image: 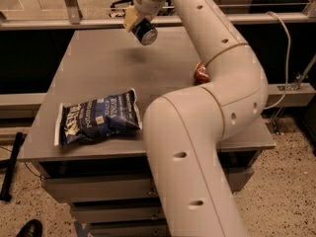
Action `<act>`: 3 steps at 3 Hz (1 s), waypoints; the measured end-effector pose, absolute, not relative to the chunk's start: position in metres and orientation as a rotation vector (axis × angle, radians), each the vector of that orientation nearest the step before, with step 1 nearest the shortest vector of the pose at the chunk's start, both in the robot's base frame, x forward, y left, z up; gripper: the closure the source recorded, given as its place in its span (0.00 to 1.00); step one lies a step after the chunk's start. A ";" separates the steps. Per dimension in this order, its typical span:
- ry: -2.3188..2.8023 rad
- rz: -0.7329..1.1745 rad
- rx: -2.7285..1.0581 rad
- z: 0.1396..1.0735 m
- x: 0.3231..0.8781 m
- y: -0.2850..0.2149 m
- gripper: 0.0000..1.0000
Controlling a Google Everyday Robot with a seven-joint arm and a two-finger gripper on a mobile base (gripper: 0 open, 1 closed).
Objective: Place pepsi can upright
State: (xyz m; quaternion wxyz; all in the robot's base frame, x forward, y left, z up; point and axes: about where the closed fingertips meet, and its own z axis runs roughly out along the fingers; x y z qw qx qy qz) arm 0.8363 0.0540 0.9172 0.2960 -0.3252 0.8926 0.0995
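The pepsi can, dark blue with a silver end facing the camera, is held tilted in the air above the far part of the grey table. My gripper is shut on it at the end of the white arm, which reaches over the table from the front. The can's shadow lies on the table just below it.
A blue chip bag lies flat near the table's front left. An orange-red can peeks out from behind the arm at the table's right side. A rail runs along the far edge behind the table.
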 end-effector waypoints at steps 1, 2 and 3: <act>2.219 0.411 -0.810 0.956 0.835 0.041 1.00; 2.072 0.539 -0.713 1.002 0.810 0.010 1.00; 1.936 0.616 -0.601 1.053 0.767 -0.023 1.00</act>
